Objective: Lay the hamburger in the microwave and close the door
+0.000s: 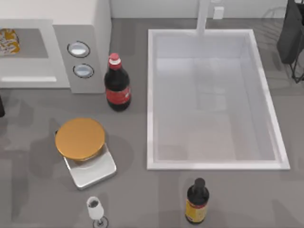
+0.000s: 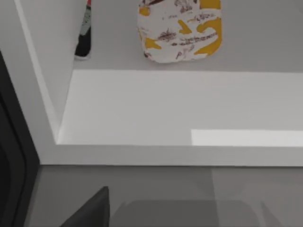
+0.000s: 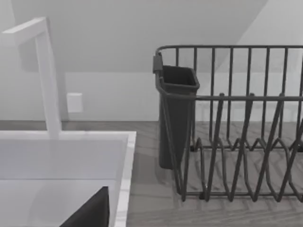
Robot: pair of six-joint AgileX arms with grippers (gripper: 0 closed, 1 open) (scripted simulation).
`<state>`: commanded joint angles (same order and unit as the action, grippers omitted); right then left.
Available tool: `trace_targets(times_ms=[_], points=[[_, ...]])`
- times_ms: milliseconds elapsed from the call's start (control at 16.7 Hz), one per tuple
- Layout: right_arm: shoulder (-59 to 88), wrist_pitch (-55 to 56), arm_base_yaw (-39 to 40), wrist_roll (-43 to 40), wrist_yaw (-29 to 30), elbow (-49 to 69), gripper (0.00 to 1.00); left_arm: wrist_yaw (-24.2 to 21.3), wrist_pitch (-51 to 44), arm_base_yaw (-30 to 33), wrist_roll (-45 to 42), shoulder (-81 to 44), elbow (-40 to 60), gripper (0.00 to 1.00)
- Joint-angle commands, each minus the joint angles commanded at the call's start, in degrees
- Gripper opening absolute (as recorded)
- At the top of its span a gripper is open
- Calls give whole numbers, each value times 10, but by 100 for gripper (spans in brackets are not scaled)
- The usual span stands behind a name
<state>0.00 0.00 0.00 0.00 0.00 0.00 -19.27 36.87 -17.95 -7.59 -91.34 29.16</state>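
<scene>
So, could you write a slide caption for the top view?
Hamburger lies inside the open microwave, beside a cola bottle.

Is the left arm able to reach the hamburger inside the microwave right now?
Probably yes. The hamburger lies on the microwave floor, and the left wrist view looks straight in through the open front with nothing between.
</scene>
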Motion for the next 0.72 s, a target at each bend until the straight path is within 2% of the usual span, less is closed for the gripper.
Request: trace_targets(times_ms=[360, 720], points=[[0, 0, 0, 0, 0, 0, 100, 1, -134, 0, 1, 100, 35, 100], [0, 0, 0, 0, 0, 0, 100, 2, -143, 0, 1, 106, 36, 100]])
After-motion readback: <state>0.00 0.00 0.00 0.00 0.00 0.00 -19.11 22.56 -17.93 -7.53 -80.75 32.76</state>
